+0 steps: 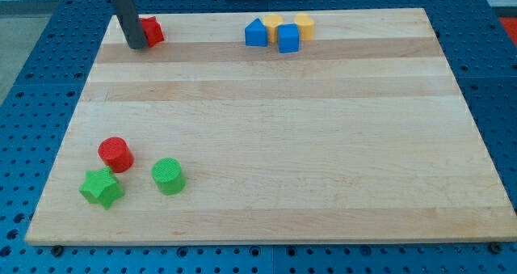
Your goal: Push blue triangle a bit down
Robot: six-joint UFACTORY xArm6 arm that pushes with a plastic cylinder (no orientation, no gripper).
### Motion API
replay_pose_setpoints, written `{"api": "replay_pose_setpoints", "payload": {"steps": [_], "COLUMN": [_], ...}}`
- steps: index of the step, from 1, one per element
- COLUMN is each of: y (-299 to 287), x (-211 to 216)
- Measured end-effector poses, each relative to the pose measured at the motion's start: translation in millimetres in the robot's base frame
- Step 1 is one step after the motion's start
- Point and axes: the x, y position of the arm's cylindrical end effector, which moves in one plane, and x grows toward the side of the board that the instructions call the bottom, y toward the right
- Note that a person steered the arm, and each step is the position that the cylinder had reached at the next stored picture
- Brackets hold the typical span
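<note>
At the wooden board's [266,137] top edge, the blue triangle [256,32] sits unpushed, touching a yellow block [272,23] and a blue cube [288,38]. The rod's tip [137,44] rests well left of the triangle, against a red block [151,31]; the arm carries no jaws. The whole push remains. Blocks appear matte plastic; the board shows pale grain.

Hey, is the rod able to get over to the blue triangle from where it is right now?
Probably yes. My tip sits beside the red block at the view's top left, and bare board lies between it and the blue triangle. The yellow blocks and blue cube crowd only its right side.
</note>
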Motion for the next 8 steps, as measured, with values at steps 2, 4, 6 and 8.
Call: {"api": "replay_pose_setpoints", "payload": {"steps": [2, 4, 6, 8], "y": [0, 0, 13, 24], "x": [5, 30, 29, 29]}}
